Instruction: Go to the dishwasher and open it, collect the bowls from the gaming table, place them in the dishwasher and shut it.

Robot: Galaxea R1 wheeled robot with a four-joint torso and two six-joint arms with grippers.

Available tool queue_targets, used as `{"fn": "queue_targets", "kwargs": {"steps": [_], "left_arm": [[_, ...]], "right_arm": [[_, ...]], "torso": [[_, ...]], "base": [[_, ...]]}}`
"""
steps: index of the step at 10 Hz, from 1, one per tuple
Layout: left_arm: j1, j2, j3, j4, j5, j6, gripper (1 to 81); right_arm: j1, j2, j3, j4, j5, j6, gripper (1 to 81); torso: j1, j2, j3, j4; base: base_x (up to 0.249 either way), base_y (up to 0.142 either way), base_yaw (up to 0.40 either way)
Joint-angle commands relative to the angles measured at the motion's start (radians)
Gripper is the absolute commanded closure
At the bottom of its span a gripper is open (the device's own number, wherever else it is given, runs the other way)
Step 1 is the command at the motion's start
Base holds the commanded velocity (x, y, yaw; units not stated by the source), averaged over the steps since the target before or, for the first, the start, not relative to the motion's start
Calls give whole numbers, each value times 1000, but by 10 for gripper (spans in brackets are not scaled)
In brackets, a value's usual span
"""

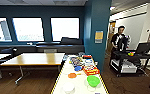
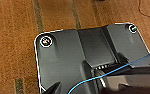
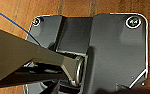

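Stretching away from the camera in the head view, the gaming table (image 1: 79,85), a long narrow counter with a white top and a yellow-and-dark edge, carries the bowls. A green bowl (image 1: 93,80) sits toward the counter's right side, an orange one (image 1: 72,75) lies nearer the middle, and a blue one (image 1: 77,68) is just beyond it. A pale round dish (image 1: 68,87) sits at the near end. Flat colourful game boxes (image 1: 90,70) lie behind the bowls, the nearest one red and orange. To the left stands a wooden-topped table (image 1: 33,59) under a row of bright windows. A teal pillar (image 1: 97,30) rises behind the counter, and right of it a person (image 1: 119,39) stands at a black cart (image 1: 129,62) with a laptop. Both wrist views look down on brown wood flooring (image 2: 13,45) behind the robot's dark plate; whether either claw is apart or together I cannot tell.
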Motion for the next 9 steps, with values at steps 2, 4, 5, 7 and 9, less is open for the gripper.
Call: {"fn": "queue_targets", "kwargs": {"steps": [2, 4, 5, 7, 9], "left_arm": [[-61, -4, -3, -3, 39, 1, 10], [-60, -4, -2, -4, 39, -1, 10], [-60, -4, -2, -4, 39, -1, 10], [-60, -4, -2, -3, 42, -1, 10], [-60, -4, -3, -3, 42, -1, 10]], "right_arm": [[54, 2, 2, -5, -44, -1, 10], [54, 2, 2, -7, -44, -1, 10], [54, 2, 2, -7, -44, -1, 10], [54, 2, 0, -7, -44, -1, 10], [52, 2, 0, -7, -44, -1, 10]], "torso": [[0, 0, 0, 0], [0, 0, 0, 0], [0, 0, 0, 0], [0, 0, 0, 0], [0, 0, 0, 0]], "base": [[0, 0, 0], [0, 116, 0], [0, 119, 0], [0, 121, 0], [0, 121, 0]]}}
